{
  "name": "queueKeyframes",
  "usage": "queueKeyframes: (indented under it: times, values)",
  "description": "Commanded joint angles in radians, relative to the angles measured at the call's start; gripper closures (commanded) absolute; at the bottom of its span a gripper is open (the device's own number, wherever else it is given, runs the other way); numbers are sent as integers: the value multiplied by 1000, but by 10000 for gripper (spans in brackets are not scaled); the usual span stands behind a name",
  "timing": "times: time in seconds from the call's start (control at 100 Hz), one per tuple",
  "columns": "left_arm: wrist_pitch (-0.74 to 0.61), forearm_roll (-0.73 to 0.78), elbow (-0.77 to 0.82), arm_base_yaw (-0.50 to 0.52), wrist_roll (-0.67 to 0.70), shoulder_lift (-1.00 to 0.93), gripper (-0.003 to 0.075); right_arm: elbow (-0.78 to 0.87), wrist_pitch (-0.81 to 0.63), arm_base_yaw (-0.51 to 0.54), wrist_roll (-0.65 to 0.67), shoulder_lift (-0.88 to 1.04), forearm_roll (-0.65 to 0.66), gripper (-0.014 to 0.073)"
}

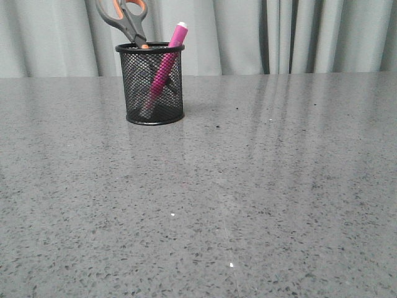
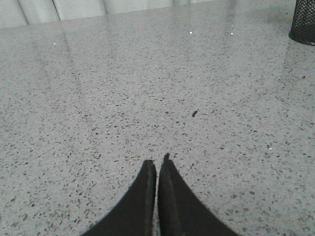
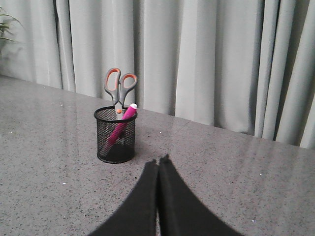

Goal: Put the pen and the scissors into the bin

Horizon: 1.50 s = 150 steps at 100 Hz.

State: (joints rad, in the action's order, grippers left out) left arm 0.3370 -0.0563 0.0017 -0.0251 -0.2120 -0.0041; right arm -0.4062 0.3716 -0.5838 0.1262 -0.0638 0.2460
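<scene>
Far on the left half of the table stands the bin, upright on the speckled grey surface, close to the curtain behind it; nothing else lies on the table in the front view. Inside the bin, on its left, the scissors stand blades down, the grey-and-orange handles rising well above the rim; just right of them the pen leans inside the mesh, its lower end near the base and its white-tipped upper end poking over the right part of the rim. Both task items are thus in the bin, so by my judgement the task is at its end, with no placing step left.

The left gripper hangs over bare table with its fingers pressed together on nothing; the bin's base shows only at the edge of that view, well apart. The right gripper is likewise closed and empty, set on the near side of the bin and apart from it, facing the bin and curtain.

The next move, as I judge it, calls only for keeping both arms clear of the bin, since the tall scissors could tip it if nudged.
</scene>
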Motion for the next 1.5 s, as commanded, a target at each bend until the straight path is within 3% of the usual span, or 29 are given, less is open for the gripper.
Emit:
queueKeyframes:
  times: [0.0,0.26,0.39,0.55,0.69,0.8,0.96,1.21,1.49]
  values:
    - [-41,-1,43,2,12,-31,739,-22,-71,1,-4,-12,18,662]
    - [-41,-1,43,2,12,-31,739,-20,-71,1,-4,-12,18,662]
    - [-41,-1,43,2,12,-31,739,56,-60,23,-4,-12,18,662]
    - [-41,-1,43,2,12,-31,739,232,-201,151,-7,-12,-20,662]
    - [-41,-1,43,2,12,-31,739,378,-325,317,-109,-12,-184,662]
    - [-41,-1,43,2,12,-31,739,432,-323,426,-126,-12,-228,662]
    - [-41,-1,43,2,12,-31,739,432,-179,505,-144,-6,-228,662]
    - [-41,-1,43,2,12,-31,739,432,-77,513,-144,91,-217,662]
    - [-39,-1,43,2,12,-31,739,432,-85,513,-144,87,-217,662]
